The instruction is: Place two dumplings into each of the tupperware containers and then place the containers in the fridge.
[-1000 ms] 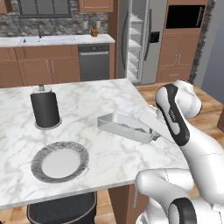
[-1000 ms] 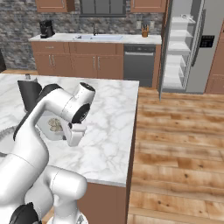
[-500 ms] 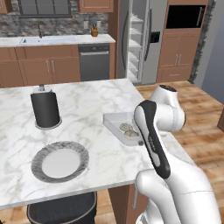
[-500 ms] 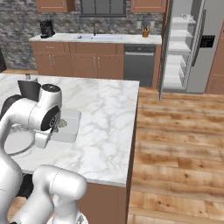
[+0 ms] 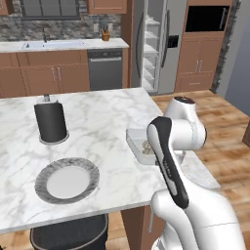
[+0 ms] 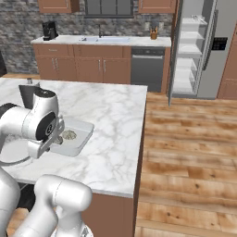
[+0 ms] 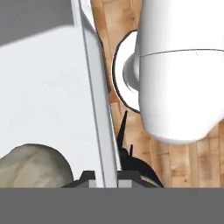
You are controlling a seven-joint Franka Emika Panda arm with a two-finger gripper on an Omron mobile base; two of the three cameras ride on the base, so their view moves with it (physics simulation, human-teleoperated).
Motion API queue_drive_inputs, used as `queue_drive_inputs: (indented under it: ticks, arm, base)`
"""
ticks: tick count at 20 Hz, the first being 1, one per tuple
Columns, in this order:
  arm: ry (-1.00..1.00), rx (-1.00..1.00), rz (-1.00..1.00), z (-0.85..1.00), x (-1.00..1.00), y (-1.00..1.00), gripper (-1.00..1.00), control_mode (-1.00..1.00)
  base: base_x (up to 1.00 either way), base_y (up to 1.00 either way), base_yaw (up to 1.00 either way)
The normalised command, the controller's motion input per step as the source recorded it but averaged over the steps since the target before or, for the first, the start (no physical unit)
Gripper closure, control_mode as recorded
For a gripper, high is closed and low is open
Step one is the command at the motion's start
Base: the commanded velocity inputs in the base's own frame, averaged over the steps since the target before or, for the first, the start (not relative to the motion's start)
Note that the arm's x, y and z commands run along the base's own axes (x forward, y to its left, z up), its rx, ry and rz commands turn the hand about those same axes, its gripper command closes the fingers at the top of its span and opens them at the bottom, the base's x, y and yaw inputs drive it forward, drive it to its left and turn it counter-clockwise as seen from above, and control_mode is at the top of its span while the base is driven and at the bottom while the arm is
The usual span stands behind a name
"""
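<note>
The tupperware container [image 6: 73,137] sits on the marble surface [image 6: 115,134], near the surface's edge on the fridge side, with one dumpling [image 6: 69,135] plainly visible inside it; a second may lie beside it but the arm hides that part. In the hand view the container's rim [image 7: 98,118] runs between the dark fingertips, so the tool [image 7: 104,183] is closed tight on that rim, with a dumpling [image 7: 33,168] just inside the wall. The fridge [image 6: 201,46] stands well beyond the surface, its door open and white shelves nearly bare. Farther from the container, a grey plate [image 5: 67,178] and a dark canister [image 5: 50,121] rest on the surface. By my reading, filling this container is about done; carrying it to the fridge remains.
</note>
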Motion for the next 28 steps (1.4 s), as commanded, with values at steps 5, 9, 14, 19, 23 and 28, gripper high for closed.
queue_drive_inputs:
  ticks: [5, 9, 14, 19, 23, 28]
  arm:
    - [0.0, -0.03, 0.04, 0.02, -0.3, -0.2, 1.0, -1.0]
    - [0.01, 0.0, -0.01, 0.37, -0.3, -0.46, 1.0, -1.0]
    - [0.09, 0.0, 0.0, 0.58, -0.21, -0.41, 1.0, -1.0]
    - [-0.03, -0.14, -0.06, 0.33, -0.08, -0.02, 1.0, -1.0]
    - [-0.07, -0.18, -0.05, 0.23, -0.05, -0.02, 1.0, -1.0]
    - [0.0, -0.02, 0.03, 0.23, -0.16, -0.1, 1.0, -1.0]
  base:
    - [0.0, 0.0, 0.0]
    - [0.0, 0.0, 0.0]
    - [0.0, 0.0, 0.0]
    - [0.0, 0.0, 0.0]
    - [0.0, 0.0, 0.0]
    - [0.0, 0.0, 0.0]
